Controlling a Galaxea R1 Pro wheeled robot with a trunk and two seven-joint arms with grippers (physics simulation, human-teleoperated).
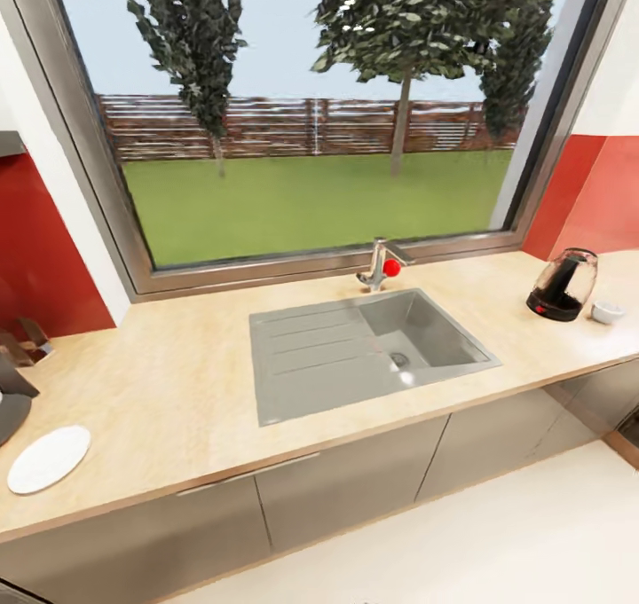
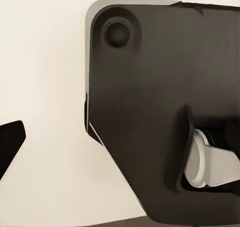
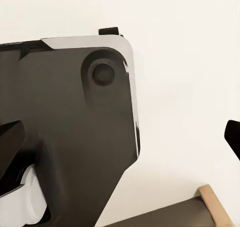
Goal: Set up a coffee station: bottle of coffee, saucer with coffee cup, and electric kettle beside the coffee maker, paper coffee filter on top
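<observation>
The countertop (image 1: 177, 391) runs across the head view. On its far right stands the electric kettle (image 1: 561, 285), upright, with the coffee cup (image 1: 608, 310) just to its right. The saucer (image 1: 49, 458) lies bare near the front left edge. Beside it, a dark shape (image 1: 9, 404) is cut off by the picture's edge; I cannot tell whether it is the coffee maker. The bottle of coffee, the kitchen shelf and the paper coffee filter are out of view. My left gripper (image 2: 120, 137) and right gripper (image 3: 120, 137) hang over my dark base, fingers wide apart and holding nothing.
A steel sink (image 1: 293, 356) with a red-knobbed tap (image 1: 383, 267) is set into the middle of the worktop under a big window. Grey cabinet fronts (image 1: 346, 489) stand below, then white floor. A beige counter end (image 3: 212, 204) shows near my right gripper.
</observation>
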